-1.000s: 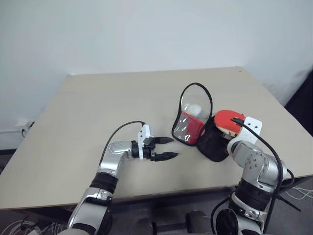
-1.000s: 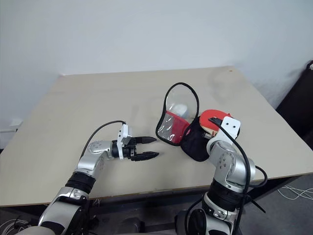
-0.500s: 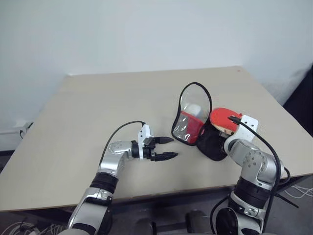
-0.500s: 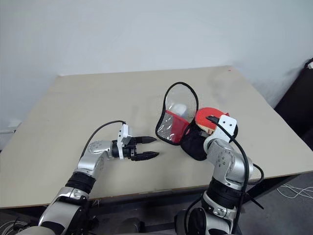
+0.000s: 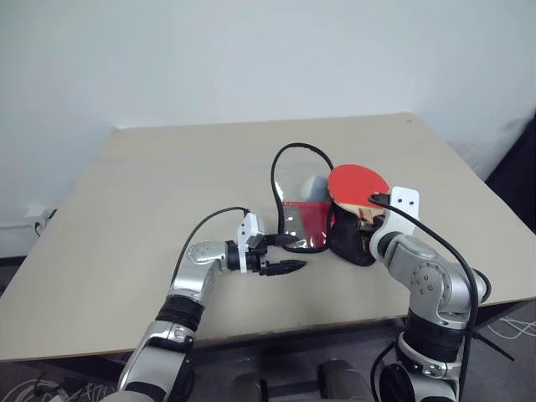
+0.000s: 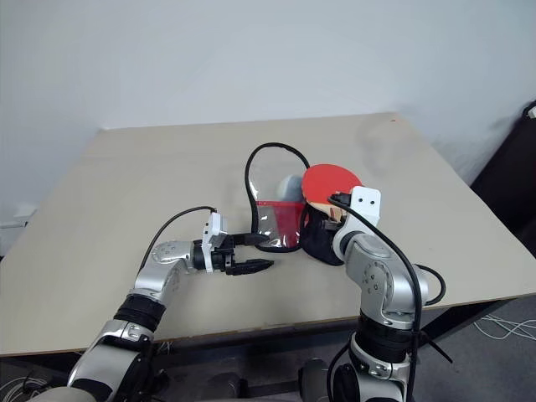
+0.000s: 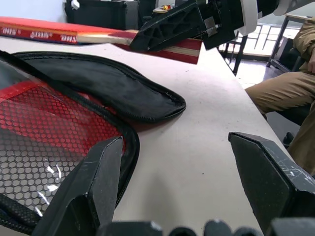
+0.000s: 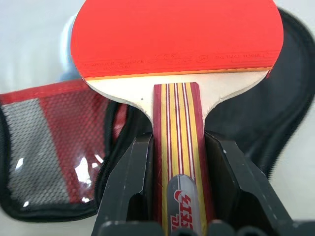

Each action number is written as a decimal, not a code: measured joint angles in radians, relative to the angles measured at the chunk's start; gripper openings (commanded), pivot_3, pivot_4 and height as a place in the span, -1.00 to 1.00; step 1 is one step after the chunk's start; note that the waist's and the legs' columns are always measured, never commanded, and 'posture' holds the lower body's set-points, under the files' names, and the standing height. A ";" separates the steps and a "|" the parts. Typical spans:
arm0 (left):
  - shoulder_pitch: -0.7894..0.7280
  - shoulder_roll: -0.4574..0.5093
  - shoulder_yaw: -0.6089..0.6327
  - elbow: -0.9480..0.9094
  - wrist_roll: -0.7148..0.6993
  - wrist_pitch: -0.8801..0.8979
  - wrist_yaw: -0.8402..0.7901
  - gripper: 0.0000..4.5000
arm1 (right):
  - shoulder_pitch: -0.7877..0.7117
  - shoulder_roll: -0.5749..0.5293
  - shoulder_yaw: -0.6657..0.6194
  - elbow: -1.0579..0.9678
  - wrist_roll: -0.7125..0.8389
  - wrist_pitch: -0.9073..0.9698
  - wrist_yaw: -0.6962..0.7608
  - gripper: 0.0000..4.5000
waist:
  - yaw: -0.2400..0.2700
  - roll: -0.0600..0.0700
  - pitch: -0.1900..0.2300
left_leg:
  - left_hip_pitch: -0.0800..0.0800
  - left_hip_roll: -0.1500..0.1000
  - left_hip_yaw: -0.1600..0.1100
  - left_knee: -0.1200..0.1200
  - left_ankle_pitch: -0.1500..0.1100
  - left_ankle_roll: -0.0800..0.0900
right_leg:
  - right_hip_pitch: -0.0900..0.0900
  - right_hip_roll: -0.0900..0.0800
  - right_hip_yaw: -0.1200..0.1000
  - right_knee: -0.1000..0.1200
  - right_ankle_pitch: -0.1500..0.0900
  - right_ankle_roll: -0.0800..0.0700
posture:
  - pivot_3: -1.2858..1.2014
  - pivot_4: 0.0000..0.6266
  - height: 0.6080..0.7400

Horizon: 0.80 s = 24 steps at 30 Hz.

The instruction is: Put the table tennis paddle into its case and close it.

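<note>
My right gripper (image 8: 179,196) clamps the handle of the table tennis paddle (image 5: 358,184), holding it above the case (image 5: 306,218), which lies unzipped on the table (image 5: 151,184); a white ball visibly sits inside. My left gripper (image 5: 285,254) stands wide beside the case's clear flap.
</note>
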 measured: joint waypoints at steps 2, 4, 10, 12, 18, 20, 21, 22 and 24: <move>0.000 -0.003 0.000 0.000 0.000 0.000 0.000 0.62 | 0.000 0.005 -0.006 0.003 -0.010 -0.016 -0.007 -0.47 | 0.000 0.000 0.000 | 0.000 0.000 0.000 0.000 0.000 0.000 | 0.000 0.000 0.000 0.000 0.000 0.000 | 0.03 -1.00 1.00; 0.000 -0.003 0.000 0.000 0.000 -0.001 0.000 0.62 | 0.000 0.012 -0.016 0.009 -0.015 -0.029 -0.018 -0.47 | 0.001 0.000 0.000 | 0.000 0.000 0.000 0.000 0.000 0.000 | 0.000 0.000 0.000 0.000 0.000 0.000 | 0.03 -1.00 1.00; -0.001 -0.004 0.000 0.005 0.000 -0.003 0.000 0.62 | -0.013 0.045 -0.056 0.081 -0.037 -0.073 -0.065 -0.47 | 0.000 0.000 0.000 | 0.000 0.000 0.000 0.000 0.000 0.000 | 0.000 0.000 0.000 0.000 0.000 0.000 | 0.03 -1.00 1.00; -0.001 -0.005 -0.001 0.008 0.001 -0.005 0.000 0.62 | -0.044 0.069 -0.089 0.121 -0.040 -0.087 -0.093 -0.47 | -0.001 0.000 0.000 | 0.000 0.000 0.000 0.000 0.000 0.000 | 0.000 0.000 0.000 0.000 0.000 0.000 | 0.03 -1.00 1.00; -0.003 -0.005 -0.001 0.010 0.001 -0.007 0.000 0.62 | -0.084 0.080 -0.108 0.183 -0.041 -0.124 -0.136 -0.47 | -0.003 0.000 0.000 | 0.000 0.000 0.000 0.000 0.000 0.000 | 0.000 0.000 0.000 0.000 0.000 0.000 | 0.03 -1.00 1.00; -0.003 -0.006 -0.001 0.010 0.002 -0.007 0.000 0.62 | -0.084 0.080 -0.110 0.199 -0.041 -0.127 -0.154 -0.47 | -0.004 0.000 0.000 | 0.000 0.000 0.000 0.000 0.000 0.000 | 0.000 0.000 0.000 0.000 0.000 0.001 | 0.03 -1.00 1.00; -0.004 -0.006 -0.001 0.010 0.002 -0.007 0.000 0.62 | -0.084 0.081 -0.111 0.207 -0.041 -0.127 -0.163 -0.47 | -0.004 0.000 0.000 | 0.000 0.000 0.000 0.000 0.000 0.000 | 0.000 0.000 0.000 0.000 0.000 0.001 | 0.03 -1.00 1.00; -0.004 -0.006 -0.001 0.010 0.002 -0.007 0.000 0.62 | -0.084 0.081 -0.112 0.210 -0.041 -0.127 -0.171 -0.47 | -0.004 0.000 0.000 | 0.000 0.000 0.000 0.000 0.000 0.000 | 0.000 0.000 0.000 0.000 0.000 0.001 | 0.03 -1.00 1.00; -0.004 -0.006 -0.001 0.010 0.002 -0.007 0.000 0.62 | -0.085 0.081 -0.118 0.212 -0.037 -0.127 -0.189 -0.47 | -0.004 0.000 0.000 | 0.000 0.000 0.000 0.000 0.000 0.000 | 0.000 0.000 0.000 0.000 0.000 0.001 | 0.03 -1.00 1.00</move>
